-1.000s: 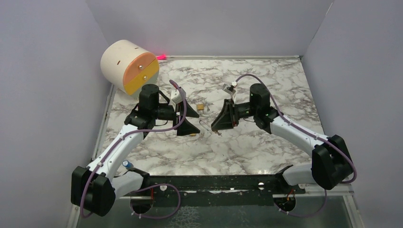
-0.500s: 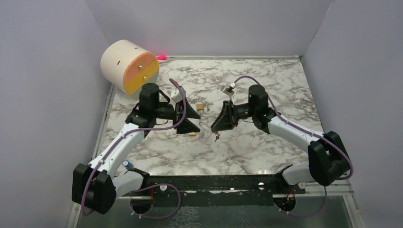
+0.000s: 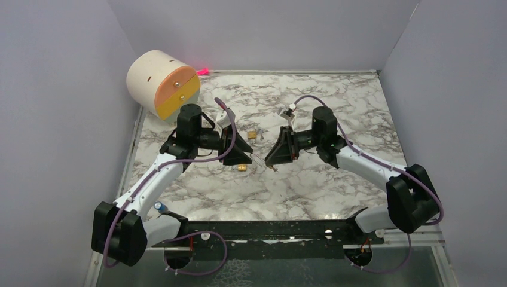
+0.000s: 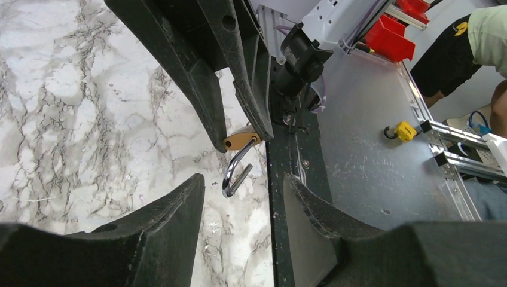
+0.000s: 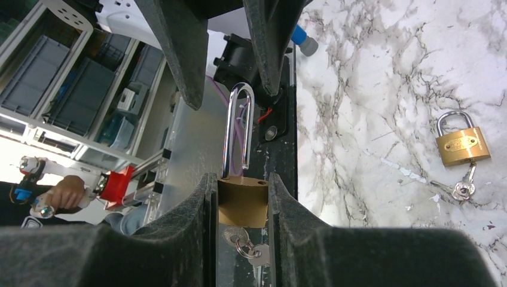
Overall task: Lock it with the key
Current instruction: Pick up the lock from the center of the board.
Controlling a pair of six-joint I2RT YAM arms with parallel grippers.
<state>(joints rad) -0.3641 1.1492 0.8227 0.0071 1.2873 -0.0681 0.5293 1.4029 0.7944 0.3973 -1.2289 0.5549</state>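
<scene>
My right gripper (image 3: 270, 160) is shut on the body of a brass padlock (image 5: 242, 203) and holds it above the marble table (image 3: 335, 107). Its steel shackle (image 5: 237, 128) is swung open and points at my left gripper. A key on a ring (image 5: 242, 242) sits in the lock's underside. My left gripper (image 3: 244, 154) is open, and the shackle tip (image 4: 235, 176) lies just ahead of its fingertips, between the lines of the two fingers, untouched. In the left wrist view the right fingers (image 4: 197, 78) clamp the brass body (image 4: 240, 140).
Two more brass padlocks lie on the table, one behind the grippers (image 3: 253, 135) and one in front (image 3: 240, 169); one shows with its keys in the right wrist view (image 5: 461, 145). A cream cylinder box with an orange-yellow face (image 3: 161, 81) stands at the back left.
My left gripper has partly closed and has barely moved. The right gripper keeps its hold and has shifted only slightly.
</scene>
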